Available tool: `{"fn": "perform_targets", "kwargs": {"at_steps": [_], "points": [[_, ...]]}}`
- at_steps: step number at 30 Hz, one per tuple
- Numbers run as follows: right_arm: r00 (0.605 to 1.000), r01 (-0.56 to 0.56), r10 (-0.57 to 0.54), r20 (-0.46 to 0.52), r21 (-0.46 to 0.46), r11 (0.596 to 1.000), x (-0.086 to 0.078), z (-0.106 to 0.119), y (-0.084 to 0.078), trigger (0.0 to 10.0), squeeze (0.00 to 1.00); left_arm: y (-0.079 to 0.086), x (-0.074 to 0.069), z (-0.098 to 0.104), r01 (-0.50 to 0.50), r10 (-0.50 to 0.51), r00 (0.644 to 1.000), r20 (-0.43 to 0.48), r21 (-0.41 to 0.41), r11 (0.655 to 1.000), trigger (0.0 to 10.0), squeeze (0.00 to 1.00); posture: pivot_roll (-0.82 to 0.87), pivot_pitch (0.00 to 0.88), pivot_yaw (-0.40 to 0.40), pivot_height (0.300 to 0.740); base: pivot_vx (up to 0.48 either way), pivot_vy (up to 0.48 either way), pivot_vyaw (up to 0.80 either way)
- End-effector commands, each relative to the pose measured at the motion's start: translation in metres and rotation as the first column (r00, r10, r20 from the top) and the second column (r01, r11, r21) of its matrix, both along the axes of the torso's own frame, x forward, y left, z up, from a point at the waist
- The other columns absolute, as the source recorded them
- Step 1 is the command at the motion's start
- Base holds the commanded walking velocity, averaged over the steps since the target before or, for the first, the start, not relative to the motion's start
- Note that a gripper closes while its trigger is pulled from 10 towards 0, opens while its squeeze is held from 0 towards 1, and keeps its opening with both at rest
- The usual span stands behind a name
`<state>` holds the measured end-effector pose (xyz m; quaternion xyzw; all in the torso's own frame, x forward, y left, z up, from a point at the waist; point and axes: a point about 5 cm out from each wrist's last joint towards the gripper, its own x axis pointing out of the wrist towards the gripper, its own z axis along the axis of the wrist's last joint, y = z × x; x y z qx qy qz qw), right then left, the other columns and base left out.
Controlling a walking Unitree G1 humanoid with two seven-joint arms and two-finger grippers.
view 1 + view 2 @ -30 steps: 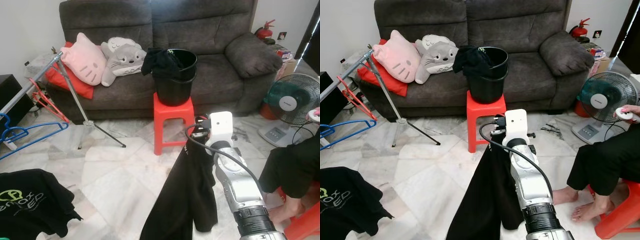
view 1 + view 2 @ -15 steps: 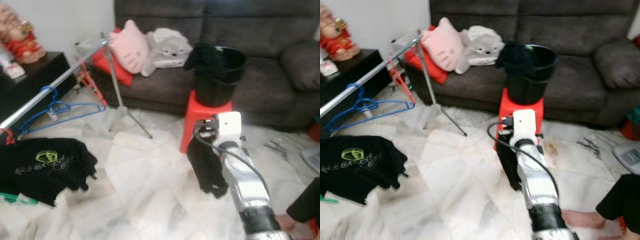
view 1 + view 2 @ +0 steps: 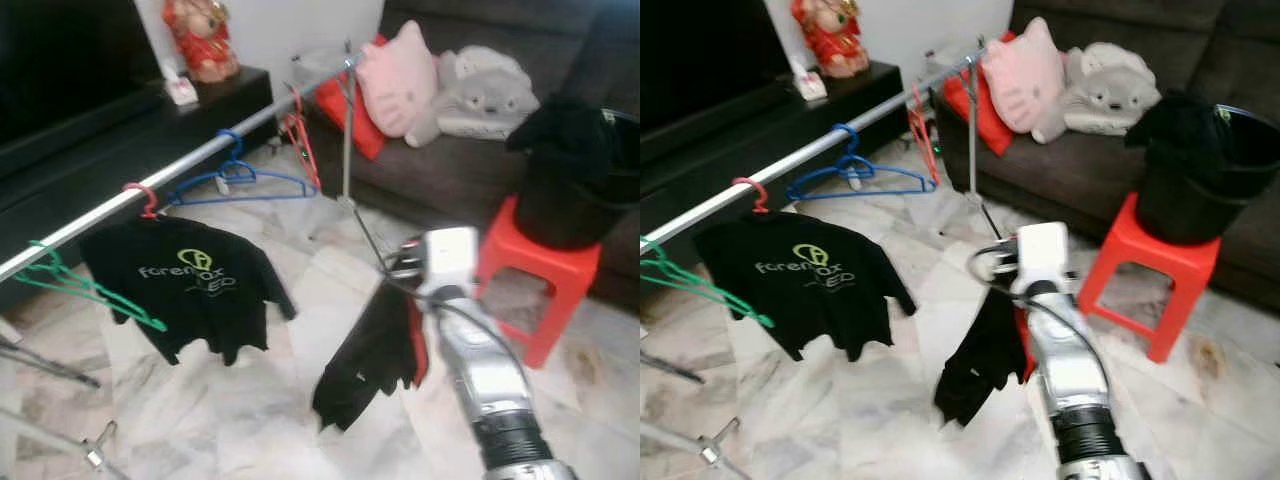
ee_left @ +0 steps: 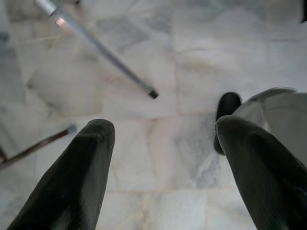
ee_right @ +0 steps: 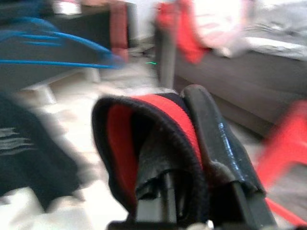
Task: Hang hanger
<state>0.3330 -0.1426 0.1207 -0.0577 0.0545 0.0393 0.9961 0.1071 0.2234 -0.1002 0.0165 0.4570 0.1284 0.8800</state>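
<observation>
Carrying step: right gripper (image 5: 192,143) jaws clamped on the black-and-red garment (image 3: 375,350), with no hanger in it. Left gripper (image 4: 163,143) jaws open, idle. Next: carrying it to an empty hanger on the rail (image 3: 180,165).

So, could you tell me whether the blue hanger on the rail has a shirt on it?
No, the blue hanger hangs bare on the rail; the black shirt hangs from a red hanger.

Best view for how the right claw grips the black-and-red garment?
Right wrist view: the black-and-red garment is draped over the right claw close up, red lining visible. Both eye views show it hanging from the arm over the marble floor; the grip itself is hidden.
</observation>
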Motion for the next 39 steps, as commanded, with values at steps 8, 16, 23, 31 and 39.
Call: {"fn": "perform_targets", "kwargs": {"at_steps": [8,16,23,31,39], "points": [[0.999,-0.003,0.003,0.039,-0.009,1.0,0.004,0.01,-0.007,10.0,0.0,-0.001,-0.007,-0.002,-0.018,0.018,1.0,-0.02,0.001,1.0,10.0,0.0,-0.05,0.0,0.058,0.74,0.0,0.0,0.8],[1.0,-0.003,0.003,0.03,-0.013,1.0,0.002,0.007,-0.011,10.0,0.0,-0.003,-0.008,-0.003,-0.018,0.018,0.999,-0.036,0.005,1.0,10.0,0.0,-0.06,0.0,0.055,0.74,0.0,0.0,0.8],[1.0,-0.012,0.011,-0.005,-0.011,1.0,-0.007,-0.013,-0.021,10.0,0.0,-0.003,-0.004,-0.002,-0.016,0.016,0.999,-0.031,0.01,1.0,10.0,0.0,-0.07,0.0,0.049,0.74,0.0,0.0,0.8],[0.999,-0.014,0.015,-0.037,0.015,1.0,-0.015,-0.026,-0.022,10.0,0.0,-0.001,-0.006,-0.002,-0.011,0.011,0.999,-0.034,0.015,1.0,10.0,0.0,-0.07,0.0,0.06,0.74,0.0,0.0,0.77],[0.999,-0.042,0.042,-0.006,0.045,0.998,-0.016,-0.024,-0.016,10.0,0.0,0.0,-0.007,-0.002,-0.004,0.005,0.999,-0.039,0.021,1.0,10.0,0.0,-0.07,0.0,0.062,0.74,0.0,0.0,0.0]]}}
